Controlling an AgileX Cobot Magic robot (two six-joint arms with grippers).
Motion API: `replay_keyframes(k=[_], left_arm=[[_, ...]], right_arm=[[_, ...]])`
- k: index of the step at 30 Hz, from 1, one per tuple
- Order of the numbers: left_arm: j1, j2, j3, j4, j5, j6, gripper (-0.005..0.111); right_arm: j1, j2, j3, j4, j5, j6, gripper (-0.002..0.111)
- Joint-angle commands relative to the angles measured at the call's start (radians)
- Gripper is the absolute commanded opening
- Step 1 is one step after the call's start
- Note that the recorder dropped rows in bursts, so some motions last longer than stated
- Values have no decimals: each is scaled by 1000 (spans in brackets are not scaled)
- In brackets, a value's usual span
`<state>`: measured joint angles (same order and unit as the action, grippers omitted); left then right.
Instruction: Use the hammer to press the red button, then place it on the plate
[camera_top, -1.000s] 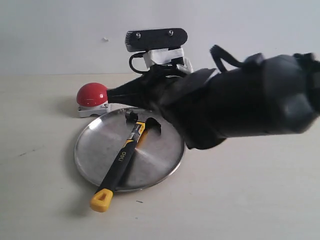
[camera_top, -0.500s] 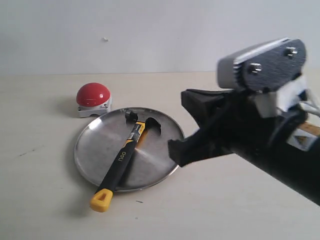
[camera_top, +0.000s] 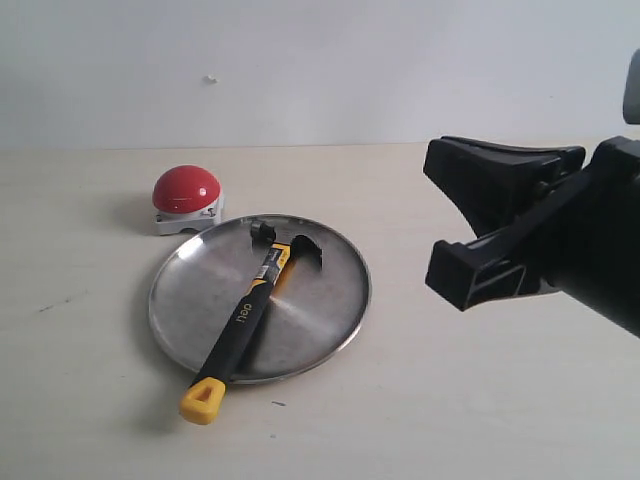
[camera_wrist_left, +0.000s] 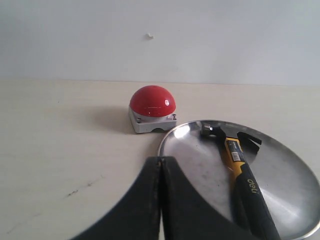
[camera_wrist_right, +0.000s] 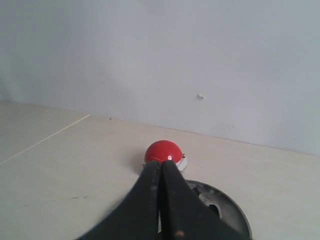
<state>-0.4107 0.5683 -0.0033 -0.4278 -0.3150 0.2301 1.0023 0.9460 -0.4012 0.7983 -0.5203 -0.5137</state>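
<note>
Hammer (camera_top: 245, 310) lies across plate (camera_top: 200, 290), head toward button (camera_top: 185, 188): final resting spot, task looks done. My right gripper (camera_wrist_right: 161, 170) empty, well apart from plate. Views disagree whether closed, so cannot tell. Left gripper (camera_wrist_left: 160, 200) pinched closed, idle.

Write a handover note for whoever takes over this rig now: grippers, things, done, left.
Left gripper: shut, empty.
Right gripper: empty, clear of the plate; whether shut, can't tell, views disagree.
Hammer: lies on the plate, yellow end over the rim.
Button: beside the plate.
Done: hammer placed. Button press: not shown.
Remaining: nothing visible.
</note>
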Motion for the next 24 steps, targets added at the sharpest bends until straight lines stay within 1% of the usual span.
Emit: replay_keyframes(k=[1, 6, 8, 10, 13, 16, 20, 21, 24], left_arm=[[2, -5, 3, 4, -3, 2, 0], [2, -5, 3, 4, -3, 2, 0], [2, -5, 3, 4, -3, 2, 0], [2, -5, 3, 4, -3, 2, 0], [2, -5, 3, 4, -3, 2, 0], [2, -5, 3, 4, -3, 2, 0], [2, -5, 3, 4, -3, 2, 0], [2, -5, 3, 4, -3, 2, 0], [2, -5, 3, 4, -3, 2, 0]], right_arm=[[4, -3, 3, -8, -5, -51, 0], [-14, -6, 5, -8, 9, -213, 0], [-57, -27, 5, -8, 46, -262, 0], [-126, -47, 5, -8, 120, -277, 0], [-283, -86, 5, -6, 266, -277, 0], [-477, -143, 5, -6, 425, -266, 0], [-766, -269, 6, -4, 623, -226, 0], [-822, -306, 6, -4, 651, -209, 0], [-912, -387, 6, -4, 660, -191, 0]])
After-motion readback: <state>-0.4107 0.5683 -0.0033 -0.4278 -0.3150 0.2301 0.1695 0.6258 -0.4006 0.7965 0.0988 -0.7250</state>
